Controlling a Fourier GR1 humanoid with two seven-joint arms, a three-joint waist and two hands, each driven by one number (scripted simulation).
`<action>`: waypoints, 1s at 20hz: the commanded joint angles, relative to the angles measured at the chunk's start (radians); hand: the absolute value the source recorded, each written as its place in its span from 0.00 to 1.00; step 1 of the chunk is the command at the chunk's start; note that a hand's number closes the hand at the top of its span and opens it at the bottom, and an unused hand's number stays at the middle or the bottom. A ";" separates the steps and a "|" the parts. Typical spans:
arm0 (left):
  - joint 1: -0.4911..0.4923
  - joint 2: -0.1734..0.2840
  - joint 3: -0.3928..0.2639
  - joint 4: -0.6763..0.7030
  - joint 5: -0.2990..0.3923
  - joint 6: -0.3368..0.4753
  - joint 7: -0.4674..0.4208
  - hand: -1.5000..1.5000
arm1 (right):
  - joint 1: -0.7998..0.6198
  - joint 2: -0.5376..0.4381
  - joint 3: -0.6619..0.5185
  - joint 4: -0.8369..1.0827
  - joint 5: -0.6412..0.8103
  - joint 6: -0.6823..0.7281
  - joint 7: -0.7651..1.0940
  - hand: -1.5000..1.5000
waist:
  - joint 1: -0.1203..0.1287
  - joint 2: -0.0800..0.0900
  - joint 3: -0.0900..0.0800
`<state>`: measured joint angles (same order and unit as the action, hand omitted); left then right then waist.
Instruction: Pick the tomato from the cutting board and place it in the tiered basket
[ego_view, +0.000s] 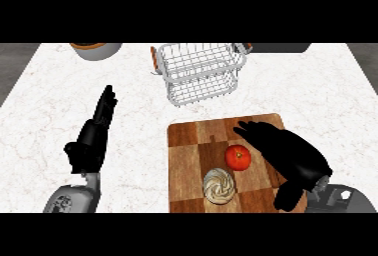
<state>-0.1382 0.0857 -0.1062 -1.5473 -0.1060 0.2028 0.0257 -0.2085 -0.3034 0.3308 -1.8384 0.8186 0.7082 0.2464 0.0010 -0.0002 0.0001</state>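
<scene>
Red and round, the tomato (238, 157) lies on the checkered wooden cutting board (193, 145), a little right of the board's middle. The right hand (291, 152) hovers over the right part of the board, just beside the tomato on its right; its fingers are stretched out toward the far left, relaxed and holding nothing, and whether they touch the tomato cannot be told. The thumb hangs toward the near edge of the board. Near the tomato, on its near-left side, a pale swirled pastry (218, 186) sits on the same board.

Beyond the far edge of the board stands the white wire tiered basket (199, 72), well apart from the tomato. At the far left of the marbled counter (44, 115) is a grey bowl with an orange rim (96, 50).

The left hand (92, 137) rests on the left, fingers straight and pointing away, holding nothing.

No writing or label can be read on anything.
</scene>
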 joint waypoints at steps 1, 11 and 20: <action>0.020 0.022 0.033 -0.017 0.002 -0.028 0.012 0.50 | 0.066 -0.005 -0.008 -0.010 0.025 0.000 -0.039 0.00 | -0.001 0.000 0.000; 0.041 -0.039 -0.013 -0.051 -0.042 -0.024 0.013 0.50 | 0.001 0.076 0.001 0.157 0.132 -0.082 -0.095 0.00 | 0.001 0.000 0.000; 0.016 -0.070 -0.014 -0.022 -0.102 0.014 0.020 0.50 | -0.050 0.141 -0.012 0.343 0.191 -0.140 -0.150 0.00 | 0.002 0.000 0.000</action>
<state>-0.1264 0.0357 -0.0965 -1.5658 -0.1640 0.1910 0.0414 -0.2240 -0.1866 0.3290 -1.5867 0.9868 0.5942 0.1228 0.0017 0.0000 0.0000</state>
